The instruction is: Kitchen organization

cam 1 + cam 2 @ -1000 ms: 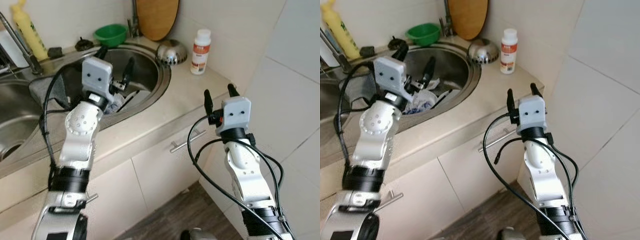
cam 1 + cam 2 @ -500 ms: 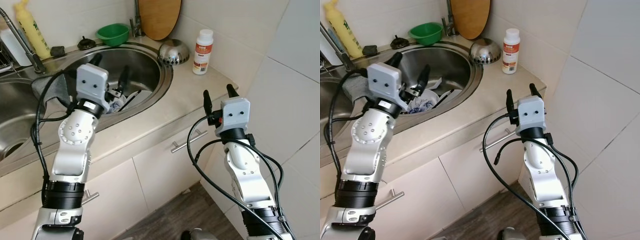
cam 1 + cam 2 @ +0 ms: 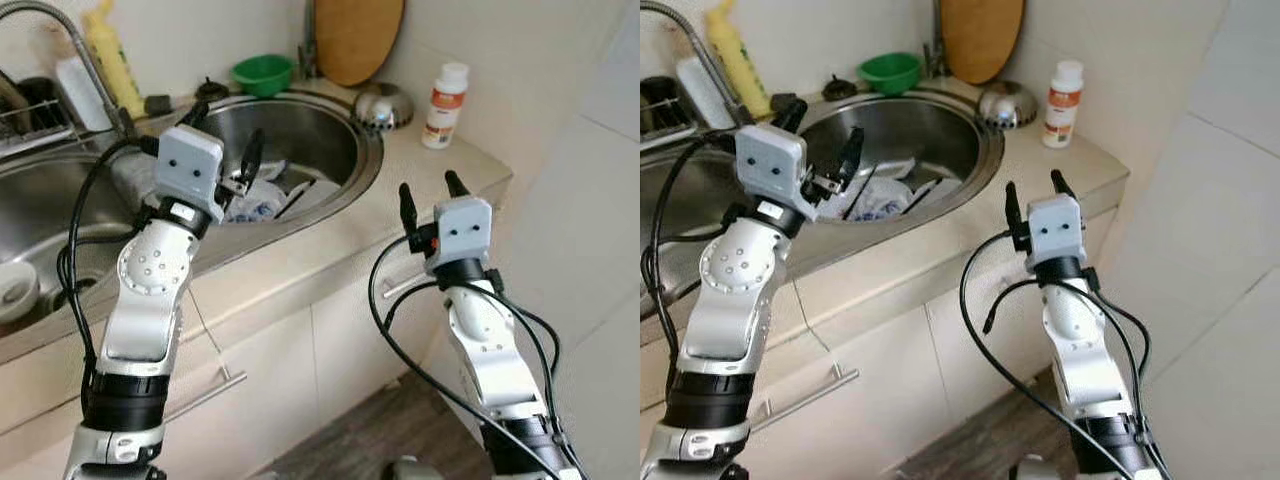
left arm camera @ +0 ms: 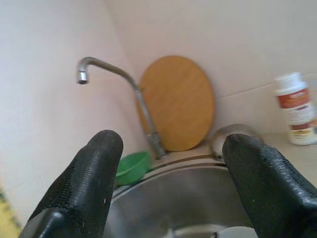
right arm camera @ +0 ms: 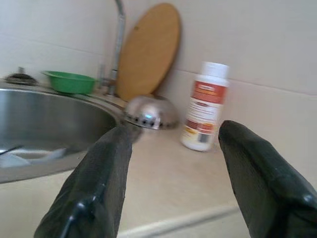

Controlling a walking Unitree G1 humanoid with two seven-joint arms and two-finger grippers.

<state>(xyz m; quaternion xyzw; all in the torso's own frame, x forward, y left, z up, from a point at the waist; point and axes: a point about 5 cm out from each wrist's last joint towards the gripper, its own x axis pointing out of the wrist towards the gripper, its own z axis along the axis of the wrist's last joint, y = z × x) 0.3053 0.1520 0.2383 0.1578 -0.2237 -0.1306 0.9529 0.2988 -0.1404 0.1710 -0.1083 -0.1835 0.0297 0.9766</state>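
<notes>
Nearest the camera, the right gripper [image 3: 428, 190] hangs in front of the cabinet face, off the front edge of the beige countertop [image 3: 330, 245], fingers apart and holding nothing. Open air surrounds it on all sides; the tiled wall [image 3: 580, 190] lies to its right.

The left gripper [image 3: 225, 140] is raised over the near rim of the round sink [image 3: 345, 135], fingers apart and empty. One finger stands above the patterned dish [image 3: 255, 200] that lies in the basin with dark utensils beside it; contact cannot be confirmed.

A cabinet handle [image 3: 205, 392] projects from the drawer front below the left arm.

To the left, a second basin [image 3: 40, 215] holds a small white bowl [image 3: 15, 290] near its front wall. A curved faucet [image 3: 70, 40] rises between the two basins.

Along the far rim of the round sink stand a green bowl [image 3: 262, 73], an overturned steel colander [image 3: 382, 105] and, further right on bare countertop, a white bottle with an orange label [image 3: 444, 92]. A round wooden cutting board [image 3: 358, 38] leans against the back wall. A yellow bottle [image 3: 110, 55] stands at the far left.
</notes>
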